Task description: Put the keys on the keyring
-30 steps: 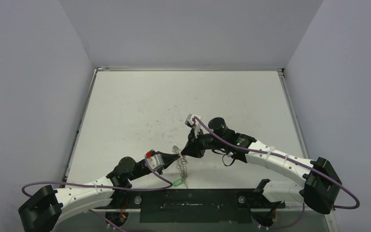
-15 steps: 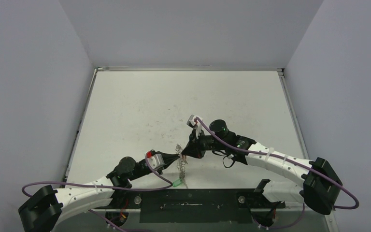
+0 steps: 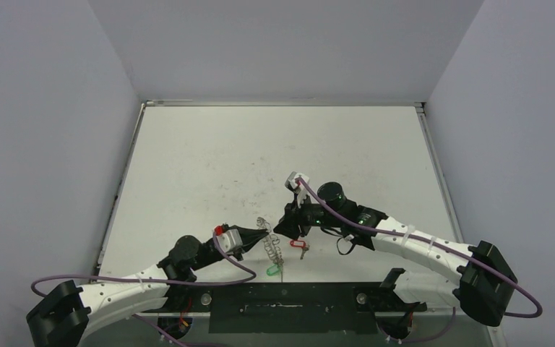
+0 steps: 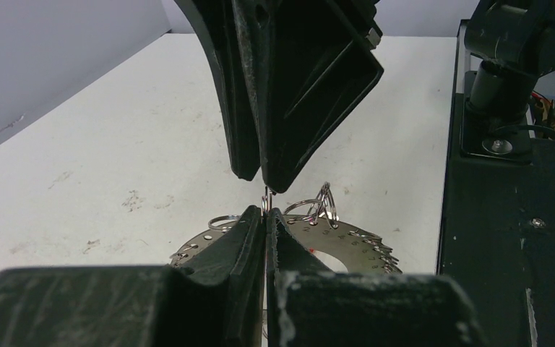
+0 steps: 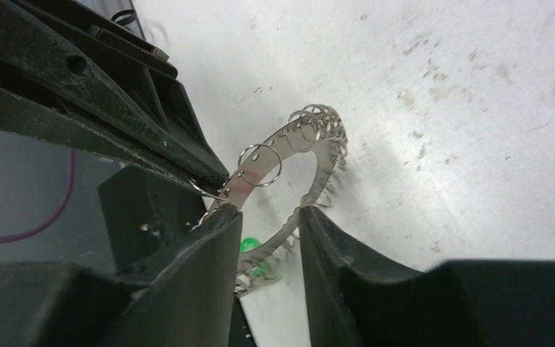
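Note:
The keyring point(image 3: 274, 246) stands on edge near the table's front; its flat plate point(image 4: 354, 242) and wire loops show in the left wrist view. My left gripper point(image 3: 263, 233) is shut on one wire loop at its rim point(image 4: 266, 211). My right gripper point(image 3: 281, 230) is open, its jaws just right of the ring's rim point(image 5: 266, 214). The red-tagged key point(image 3: 299, 246) shows just right of the ring, free of my fingers; I cannot tell whether it hangs on a loop. The green-tagged key point(image 3: 272, 271) is at the ring's lower end and also shows in the right wrist view point(image 5: 248, 243).
The black base plate point(image 3: 289, 300) runs along the table's near edge right in front of the ring, and fills the right side of the left wrist view point(image 4: 520, 238). The left gripper's fingers point(image 5: 115, 123) crowd the right wrist view. Walls enclose the table on three sides.
The right gripper has shifted slightly right and opened. The red-tagged key, hidden before, has come into view just right of the ring. The left gripper has kept hold of the ring.

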Robot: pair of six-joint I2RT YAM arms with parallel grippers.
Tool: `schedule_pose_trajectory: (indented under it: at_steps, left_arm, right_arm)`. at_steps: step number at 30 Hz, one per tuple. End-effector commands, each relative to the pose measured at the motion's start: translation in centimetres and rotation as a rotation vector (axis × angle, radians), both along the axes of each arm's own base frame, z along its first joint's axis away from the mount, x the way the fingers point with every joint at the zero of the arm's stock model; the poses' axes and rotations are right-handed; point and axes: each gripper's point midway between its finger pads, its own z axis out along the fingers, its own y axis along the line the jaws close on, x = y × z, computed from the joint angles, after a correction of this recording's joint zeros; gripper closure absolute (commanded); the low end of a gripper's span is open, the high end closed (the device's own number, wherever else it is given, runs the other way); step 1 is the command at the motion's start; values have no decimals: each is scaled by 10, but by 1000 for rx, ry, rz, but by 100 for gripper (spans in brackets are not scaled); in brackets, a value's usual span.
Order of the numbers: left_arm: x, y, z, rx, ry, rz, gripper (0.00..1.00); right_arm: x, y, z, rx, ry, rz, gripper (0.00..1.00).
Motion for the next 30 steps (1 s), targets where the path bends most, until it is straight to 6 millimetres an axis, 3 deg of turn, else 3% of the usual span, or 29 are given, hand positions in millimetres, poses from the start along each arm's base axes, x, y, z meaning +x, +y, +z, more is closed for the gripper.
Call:
schedule_pose_trajectory:
  at_steps: [1,3,10,20,30]
  left_arm:
    - [1,1,34,-104,-45,8,100]
    - [0,2,34,-103,-42,10,100]
    - [-6,4,34,-96,-99,-13,100]
    - [-28,2,26,28,-492,-137,100]
    - [-37,0,22,92,-682,-194,100]
  right_arm:
    - [13,-5,22,52,-83,-76,53]
    - [18,-14,18,36,-85,-121,43]
    - [13,-24,25,73,-89,-109,28]
    - [8,-28,58,139,-203,-55,20]
    - [8,-39,55,80,-228,-61,15]
